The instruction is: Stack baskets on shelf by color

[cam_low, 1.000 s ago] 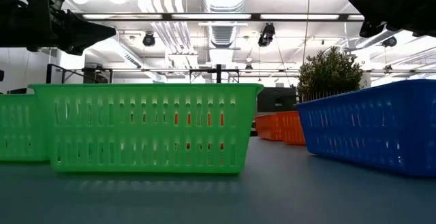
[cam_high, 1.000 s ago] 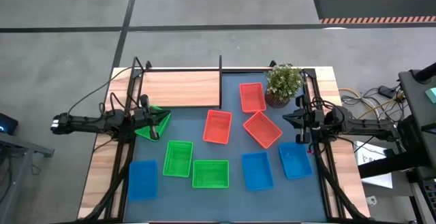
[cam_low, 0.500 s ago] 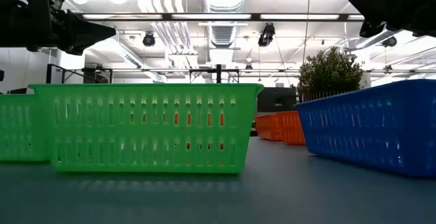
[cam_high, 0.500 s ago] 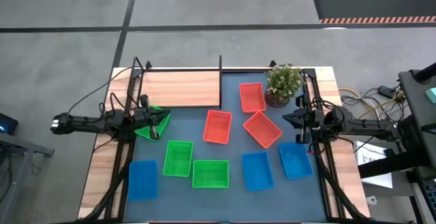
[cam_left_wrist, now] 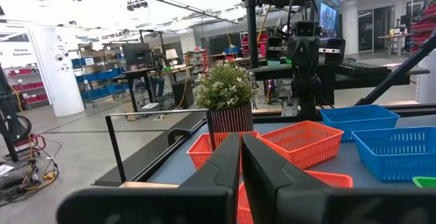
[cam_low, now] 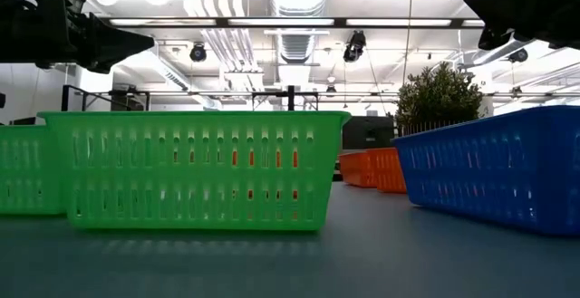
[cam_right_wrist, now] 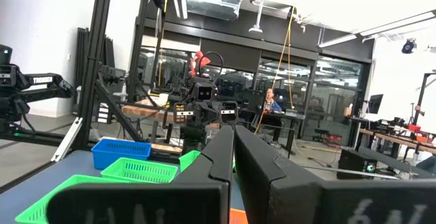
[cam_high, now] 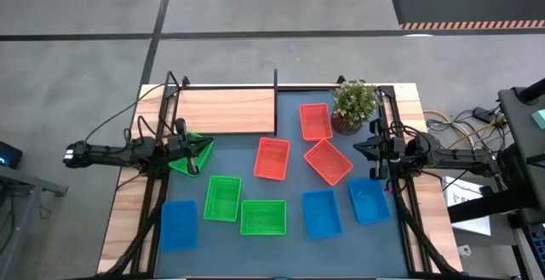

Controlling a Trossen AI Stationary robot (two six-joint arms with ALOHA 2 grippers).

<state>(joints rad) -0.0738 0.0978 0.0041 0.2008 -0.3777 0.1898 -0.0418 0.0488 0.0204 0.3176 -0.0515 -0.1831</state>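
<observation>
The wooden shelf (cam_high: pixel 226 110) lies at the table's far left, its black post (cam_high: pixel 275 79) at its right end. Three red-orange baskets (cam_high: pixel 315 121), (cam_high: pixel 272 157), (cam_high: pixel 328 162) sit mid-table. Two green baskets (cam_high: pixel 222 198), (cam_high: pixel 262 217) and three blue ones (cam_high: pixel 179 225), (cam_high: pixel 322 214), (cam_high: pixel 369 200) sit nearer. A third green basket (cam_high: pixel 194 154) lies tilted at the left edge, below my left gripper (cam_high: pixel 203 147). That gripper is shut and empty in its wrist view (cam_left_wrist: pixel 240 157). My right gripper (cam_high: pixel 358 147) is shut and empty (cam_right_wrist: pixel 233 152), raised at the right edge.
A potted plant (cam_high: pixel 353 105) stands at the far right, beside the far red-orange basket. The dark mat (cam_high: pixel 289 246) covers the table's middle. Black frame rails (cam_high: pixel 157 144) run along both side edges. Both arms show high in the low view (cam_low: pixel 82 35), (cam_low: pixel 526 8).
</observation>
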